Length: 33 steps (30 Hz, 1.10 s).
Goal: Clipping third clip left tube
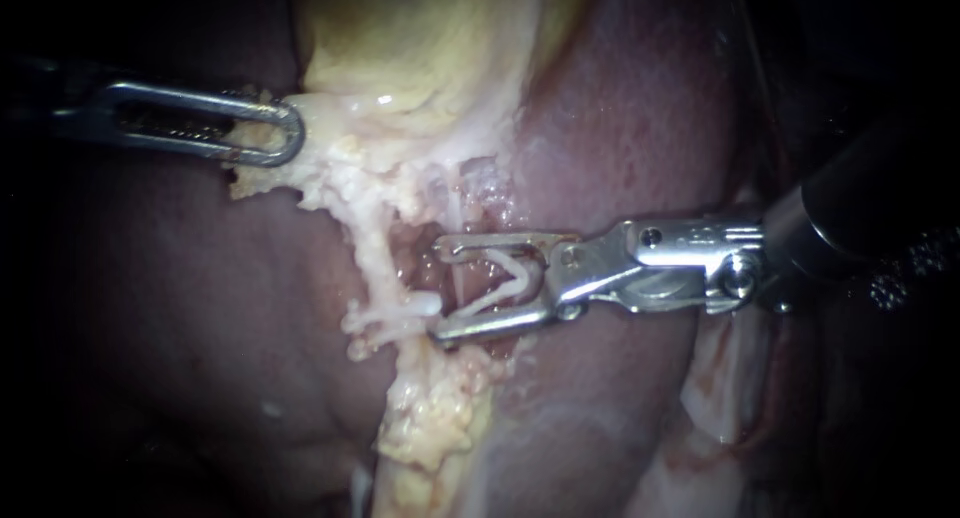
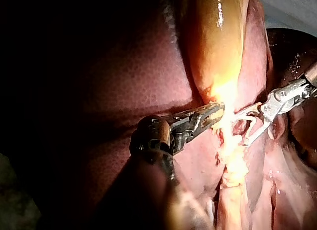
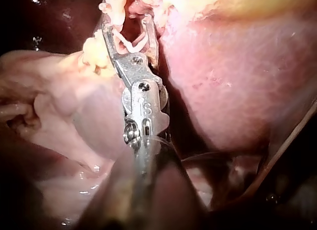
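My right instrument (image 1: 438,288) comes in from the right. Its metal jaws stand wide apart with a white V-shaped clip (image 1: 505,278) seated between them, touching both. The jaw tips reach a reddish opening in the pale tissue, just right of a thin whitish tube (image 1: 368,253) that runs downward. A white stub (image 1: 392,318) lies across that tube beside the lower jaw tip. My left instrument (image 1: 285,130) is shut on the pale yellow edge of the gallbladder (image 1: 400,48) at the upper left. The right wrist view shows the same clip (image 3: 130,41) in the spread jaws (image 3: 126,23).
Dark red liver (image 1: 180,308) surrounds the pale fatty strip (image 1: 435,418) running down from the jaws. More liver (image 1: 630,128) lies above the right shaft. The left wrist view shows my left instrument (image 2: 214,113) close beside the right one (image 2: 250,127).
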{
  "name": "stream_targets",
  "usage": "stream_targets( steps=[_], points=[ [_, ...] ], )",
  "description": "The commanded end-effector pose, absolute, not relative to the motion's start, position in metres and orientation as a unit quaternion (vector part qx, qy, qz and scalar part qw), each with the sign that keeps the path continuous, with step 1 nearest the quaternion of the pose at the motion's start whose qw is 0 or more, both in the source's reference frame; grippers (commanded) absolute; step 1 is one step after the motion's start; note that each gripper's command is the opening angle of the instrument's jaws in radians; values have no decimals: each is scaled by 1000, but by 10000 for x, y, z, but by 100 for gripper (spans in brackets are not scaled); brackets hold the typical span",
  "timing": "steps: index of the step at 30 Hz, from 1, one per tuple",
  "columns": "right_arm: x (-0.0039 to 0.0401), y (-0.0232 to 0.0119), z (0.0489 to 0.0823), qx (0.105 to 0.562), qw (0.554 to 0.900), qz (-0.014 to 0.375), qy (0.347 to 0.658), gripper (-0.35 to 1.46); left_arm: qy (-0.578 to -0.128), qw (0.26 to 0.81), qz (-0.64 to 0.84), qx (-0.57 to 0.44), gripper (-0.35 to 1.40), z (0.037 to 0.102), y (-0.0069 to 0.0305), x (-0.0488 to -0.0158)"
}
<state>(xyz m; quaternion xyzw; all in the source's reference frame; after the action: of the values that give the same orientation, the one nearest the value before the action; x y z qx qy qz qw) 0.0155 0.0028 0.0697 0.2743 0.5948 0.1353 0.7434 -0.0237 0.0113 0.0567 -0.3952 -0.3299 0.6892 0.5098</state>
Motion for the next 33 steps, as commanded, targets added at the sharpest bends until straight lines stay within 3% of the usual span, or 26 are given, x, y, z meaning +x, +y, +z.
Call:
stream_targets(
  steps=[1,17,33],
  points=[
    [156,28,699,276,742,136,596,48,-330,511,689,-395,-35,567,113,-238],
    [200,22,699,330,670,131,652,47,-331,510,689,-395,-35,567,112,-238],
    [238,38,693,327,653,162,663,47,-333,511,687,-394,-35,569,111,-238]
  ],
)
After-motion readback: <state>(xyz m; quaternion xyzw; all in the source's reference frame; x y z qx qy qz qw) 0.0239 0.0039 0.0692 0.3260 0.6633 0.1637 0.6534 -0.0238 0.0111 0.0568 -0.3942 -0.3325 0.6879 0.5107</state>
